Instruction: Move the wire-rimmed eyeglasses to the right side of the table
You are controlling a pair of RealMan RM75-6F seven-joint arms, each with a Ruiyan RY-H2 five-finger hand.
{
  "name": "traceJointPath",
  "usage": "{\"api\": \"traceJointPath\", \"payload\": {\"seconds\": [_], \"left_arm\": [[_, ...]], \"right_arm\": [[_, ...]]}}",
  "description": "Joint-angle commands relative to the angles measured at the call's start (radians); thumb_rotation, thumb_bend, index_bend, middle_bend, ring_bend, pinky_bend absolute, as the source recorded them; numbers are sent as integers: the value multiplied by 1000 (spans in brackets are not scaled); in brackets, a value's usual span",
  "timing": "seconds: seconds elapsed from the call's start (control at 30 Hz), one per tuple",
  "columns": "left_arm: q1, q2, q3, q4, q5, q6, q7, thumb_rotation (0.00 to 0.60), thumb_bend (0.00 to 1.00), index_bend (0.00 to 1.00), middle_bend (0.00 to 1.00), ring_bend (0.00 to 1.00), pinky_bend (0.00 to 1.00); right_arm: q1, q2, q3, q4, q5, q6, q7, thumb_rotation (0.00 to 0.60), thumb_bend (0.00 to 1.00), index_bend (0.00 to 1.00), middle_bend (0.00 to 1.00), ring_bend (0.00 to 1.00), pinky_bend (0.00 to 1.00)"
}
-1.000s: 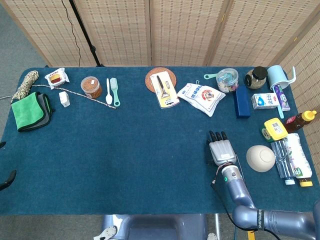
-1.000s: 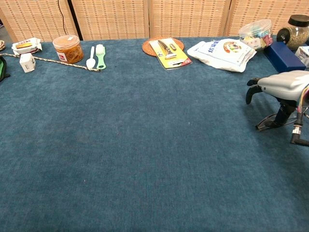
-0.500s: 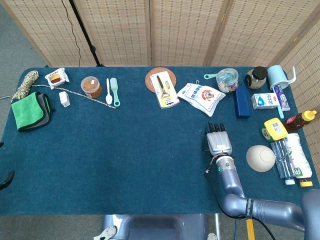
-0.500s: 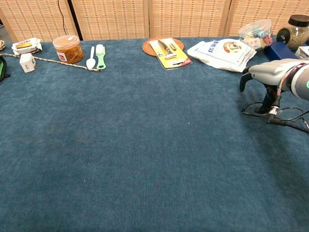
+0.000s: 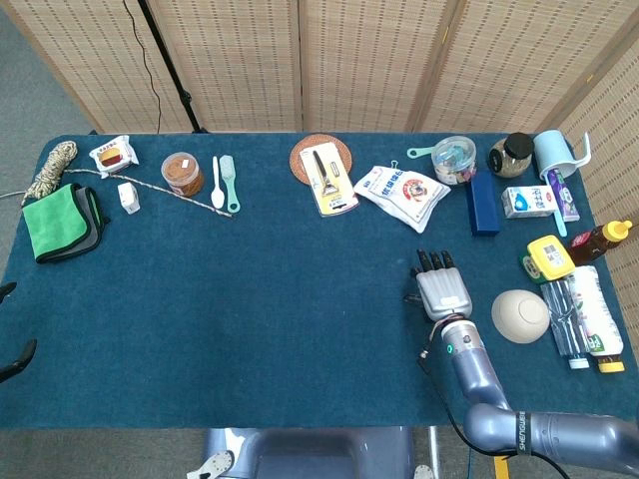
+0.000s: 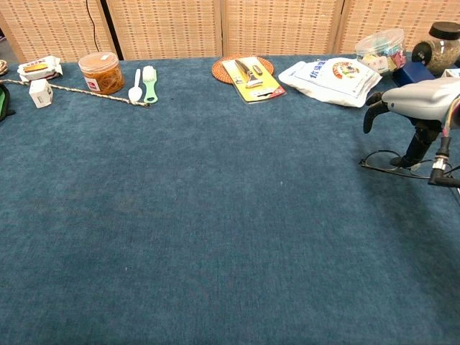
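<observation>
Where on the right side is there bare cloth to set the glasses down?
Bare cloth lies in front of the blue box, between the right robot hand and the beige bowl. Past the bowl it is crowded: yellow-capped bottle, water bottle.

The head view looks steeply down from high above the near edge of the surface [image 5: 250,329], taking in the two far corners and the woven screens behind. The chest view sits low and close at the near edge, facing the far edge. Both share the far-edge items and the right robot hand [image 5: 441,290] [image 6: 420,100].
</observation>
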Motion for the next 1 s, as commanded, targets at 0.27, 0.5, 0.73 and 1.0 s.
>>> {"api": "traceJointPath", "payload": {"seconds": [0.27,0.5,0.73,1.0], "left_arm": [[-3,3,-2,-7,-1,-3,9,600,286,152,0,29,23],[-18,4,-13,-28,9,-6,34,600,287,152,0,29,23],[-21,6,-13,-42,6,-9,54,600,288,152,0,28,23],[-23,11,-16,-59,9,-3,72,600,287,152,0,27,22]], "right_arm": [[-62,98,-71,-51,-143,-2,85,600,255,263,0,0,0],[-104,122,-104,-24,-190,-9,144,600,10,234,0,0,0],[-133,103,-123,50,-246,-20,186,600,0,251,0,0,0],[-164,102,-139,113,-296,-39,233,600,0,265,0,0,0]]}}
